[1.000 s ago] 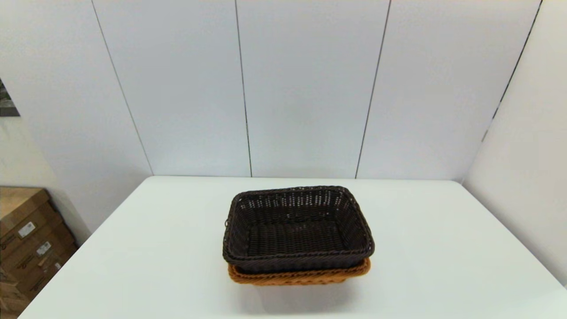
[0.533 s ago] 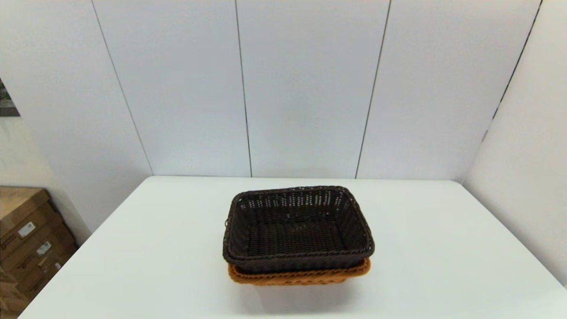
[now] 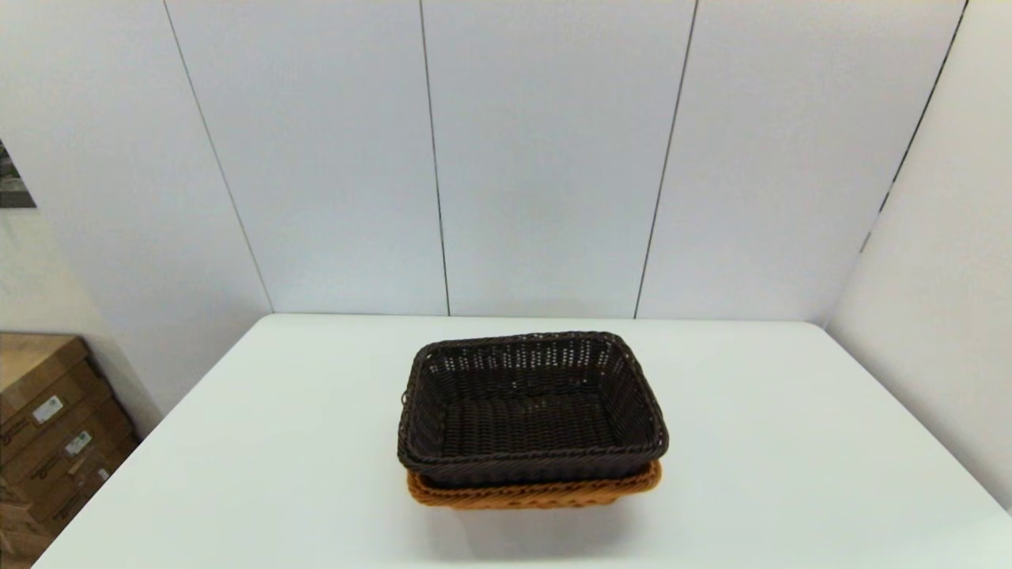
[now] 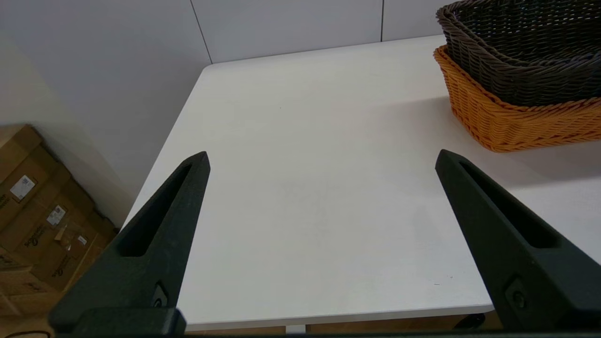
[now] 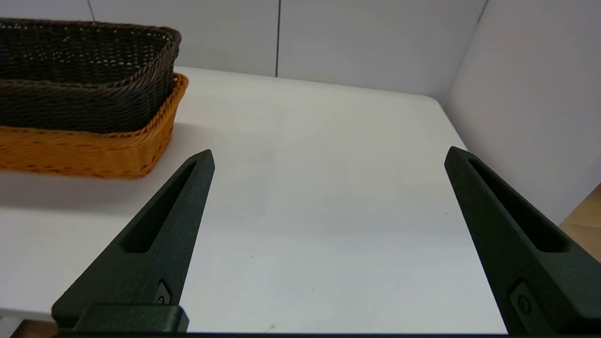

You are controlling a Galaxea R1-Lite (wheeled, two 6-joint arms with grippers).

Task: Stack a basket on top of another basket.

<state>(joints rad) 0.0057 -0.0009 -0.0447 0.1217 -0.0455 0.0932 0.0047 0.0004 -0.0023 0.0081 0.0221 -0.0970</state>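
The dark brown basket [image 3: 531,411] sits nested inside the orange-tan basket [image 3: 534,493] at the middle of the white table [image 3: 791,458]. Only the orange rim and part of its side show beneath the dark one. Both baskets also appear in the left wrist view, dark basket [image 4: 516,51] over orange basket [image 4: 512,122], and in the right wrist view, dark basket [image 5: 84,80] over orange basket [image 5: 89,150]. My left gripper [image 4: 321,159] is open near the table's front left edge, holding nothing. My right gripper [image 5: 328,157] is open near the front right, also holding nothing. Neither arm shows in the head view.
Cardboard boxes [image 3: 47,427] stand on the floor left of the table. White wall panels [image 3: 545,158] close the back and right sides. Bare tabletop surrounds the stacked baskets.
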